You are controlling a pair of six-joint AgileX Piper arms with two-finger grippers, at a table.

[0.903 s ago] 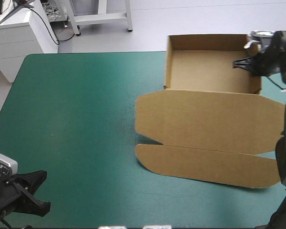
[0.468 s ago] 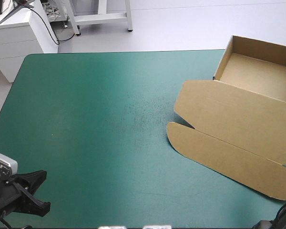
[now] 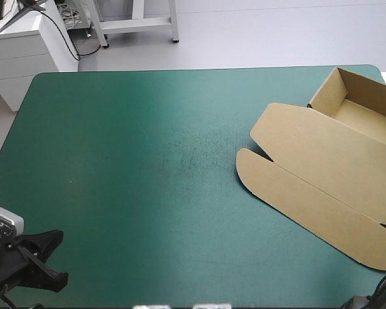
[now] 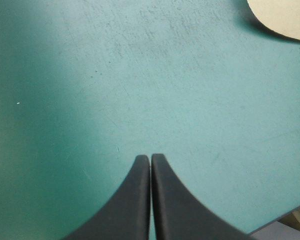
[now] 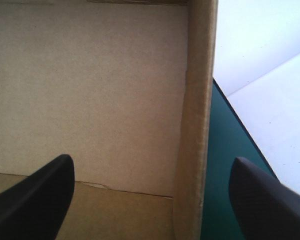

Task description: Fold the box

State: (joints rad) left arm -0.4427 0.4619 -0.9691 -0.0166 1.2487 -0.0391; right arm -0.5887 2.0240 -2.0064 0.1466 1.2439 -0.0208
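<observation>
The brown box lies at the table's right side as an open tray with its lid flat, turned at an angle and running past the picture's right edge. In the right wrist view my right gripper stands open astride the tray's upright side wall, one finger over the tray's floor, the other outside over the cover. It is out of the high view. My left gripper rests shut at the near left corner, far from the box. In its own view my left gripper points at bare cover, with a rounded lid flap far ahead.
The teal-green cover stretches from the box to the table's left edge. The tray sits close to the far right corner of the table, with pale floor just beyond the edge.
The box has slid and turned toward the table's right edge. My right gripper, shut inside the tray earlier, has left the high view and now stands open. The left arm has not moved.
</observation>
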